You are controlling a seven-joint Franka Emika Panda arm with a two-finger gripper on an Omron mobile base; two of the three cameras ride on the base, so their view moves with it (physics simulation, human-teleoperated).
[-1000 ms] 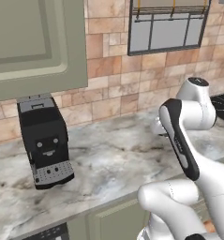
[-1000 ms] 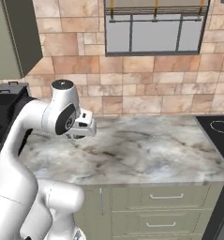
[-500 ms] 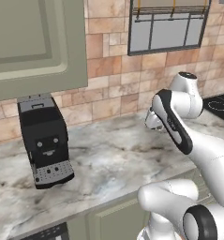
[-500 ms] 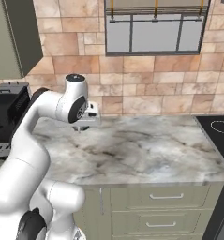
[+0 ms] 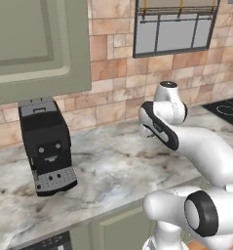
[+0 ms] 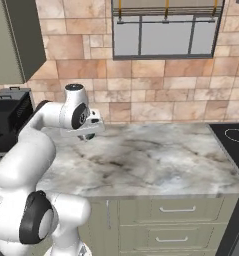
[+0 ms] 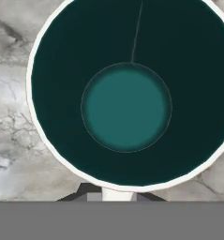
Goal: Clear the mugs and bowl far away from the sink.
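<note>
The hand view looks straight down into a mug [image 7: 126, 93] with a teal-green inside and a thin white rim; its round lighter bottom sits in the middle and its mouth spreads across nearly the whole width of the picture. The gripper [image 7: 112, 192] shows at the bottom edge, its dark finger tips [image 7: 87, 191] just outside the near rim of the mug with its white handle between them, so the jaws stand narrow, clamped on the mug. Grey-veined marble counter [image 7: 12, 140] lies below and around the mug. In the left base view the white arm [image 5: 186, 141] bends up from the lower right and reaches over the marble counter [image 5: 108, 171], its hand [image 5: 148, 128] pointing down near the back wall; the mug itself is too hidden there to make out. A black coffee machine [image 5: 46, 146] stands on the counter well to the left of the hand, under a green wall cabinet [image 5: 37, 44]. In the right base view the hand [image 6: 86, 129] hangs over the counter [image 6: 156, 160] just right of the coffee machine [image 6: 8, 117], with a black stovetop [image 6: 231, 137] at the far right
</note>
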